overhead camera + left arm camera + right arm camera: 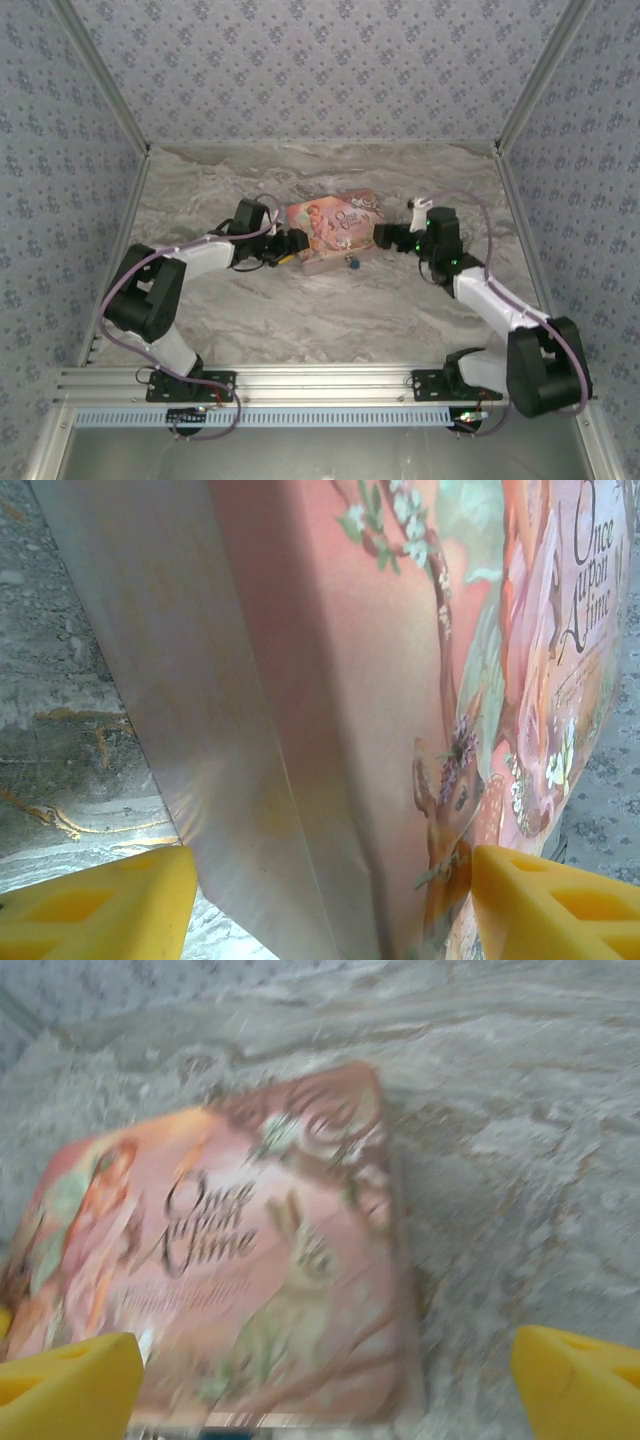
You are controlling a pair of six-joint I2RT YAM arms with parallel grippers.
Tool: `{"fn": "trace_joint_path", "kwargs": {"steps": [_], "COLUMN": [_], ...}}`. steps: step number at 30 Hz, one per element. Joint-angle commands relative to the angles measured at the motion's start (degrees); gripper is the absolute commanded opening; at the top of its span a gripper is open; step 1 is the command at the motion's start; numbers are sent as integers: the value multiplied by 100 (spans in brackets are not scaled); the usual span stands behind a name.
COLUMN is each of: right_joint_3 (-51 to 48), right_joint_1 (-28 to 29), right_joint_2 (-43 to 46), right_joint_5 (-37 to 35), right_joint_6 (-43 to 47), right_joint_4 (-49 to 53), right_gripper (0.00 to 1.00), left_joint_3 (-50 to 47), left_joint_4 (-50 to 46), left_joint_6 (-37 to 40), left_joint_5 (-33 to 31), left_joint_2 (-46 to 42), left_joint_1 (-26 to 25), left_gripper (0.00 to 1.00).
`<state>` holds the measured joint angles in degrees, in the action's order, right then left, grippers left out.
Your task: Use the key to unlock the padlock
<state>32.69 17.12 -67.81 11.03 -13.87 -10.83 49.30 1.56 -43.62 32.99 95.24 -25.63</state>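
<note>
The unlocking looked barely begun: the padlock lay untouched, neither pincer carried a key, and everything was left to do. At the pink box's [330, 225] left end, the left gripper [283, 250] had its yellow fingers [100, 905] astride the box's corner; whether they clamped it or merely flanked it, I could not tell. Just beside the box's near edge sat the padlock [353, 264], a tiny teal-blue speck, its shackle too small to make out. At the box's right end, the right gripper [383, 237] hung with jaws wide apart, holding nothing.
</note>
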Motion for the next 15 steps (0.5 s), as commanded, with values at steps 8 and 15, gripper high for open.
{"fn": "trace_joint_path", "kwargs": {"steps": [8,15], "right_joint_3": [-1436,-1317], "right_joint_1": [1950,2614], "right_joint_2": [167,-799], "right_joint_5": [-2218,-2995], "right_joint_6": [348,497], "right_joint_4": [-1031,-1578], "right_gripper": [91,86], "left_joint_3": [-122,-163], "left_joint_4": [-323,-244], "left_joint_6": [-135,-232], "left_joint_5": [-329,-333], "left_joint_2": [10,21], "left_joint_1": [-39,-39], "left_gripper": [71,71]}}
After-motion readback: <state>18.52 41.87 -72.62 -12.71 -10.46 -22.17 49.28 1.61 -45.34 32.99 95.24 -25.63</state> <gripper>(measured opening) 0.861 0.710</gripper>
